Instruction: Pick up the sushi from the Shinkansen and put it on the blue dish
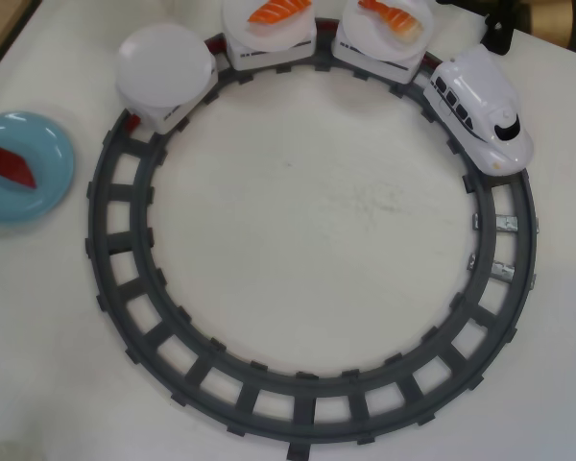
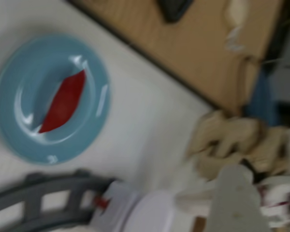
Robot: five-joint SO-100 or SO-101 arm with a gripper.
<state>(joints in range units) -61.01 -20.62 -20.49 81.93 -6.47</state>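
The dark-red tuna sushi (image 1: 7,163) lies flat on the blue dish (image 1: 48,144) at the left edge of the overhead view, outside the track. It also shows in the wrist view (image 2: 63,101), lying in the middle of the dish (image 2: 19,72). The white Shinkansen (image 1: 480,110) stands on the track at the upper right and pulls three cars. The last car's white plate (image 1: 165,60) is bare. My gripper (image 2: 217,193) shows only in the wrist view, blurred at the lower right, with one pale finger (image 2: 234,200). It is to the right of the dish and holds nothing I can see.
A grey ring of track (image 1: 307,408) fills the white table. The two cars behind the train carry an orange striped salmon piece (image 1: 278,12) and an orange shrimp (image 1: 392,17). A wooden floor (image 2: 183,43) lies beyond the table edge.
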